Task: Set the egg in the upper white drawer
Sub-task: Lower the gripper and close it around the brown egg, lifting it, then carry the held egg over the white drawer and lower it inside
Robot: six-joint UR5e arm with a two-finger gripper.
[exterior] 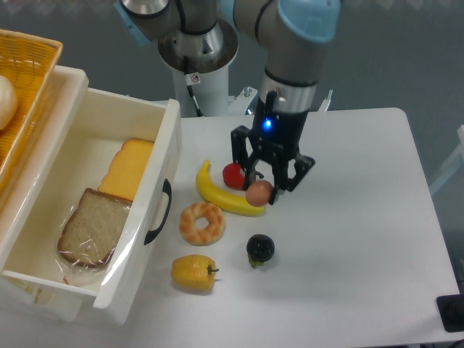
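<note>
The egg [259,193], a small pinkish-tan oval, hangs above the table between the black fingers of my gripper [259,191], which is shut on it. It hovers over the right end of the banana [217,193]. The upper white drawer [168,152] stands pulled open at the left, with a black curved handle [159,214] on its front. Inside it lie a slice of bread [93,227] and a yellow cheese slice [128,167]. The gripper is well to the right of the drawer.
On the table lie a doughnut [202,222], a yellow pepper [193,272], a black round fruit [260,249] and a red pepper [233,175] partly behind the gripper. A woven yellow basket [22,109] sits above the drawer at far left.
</note>
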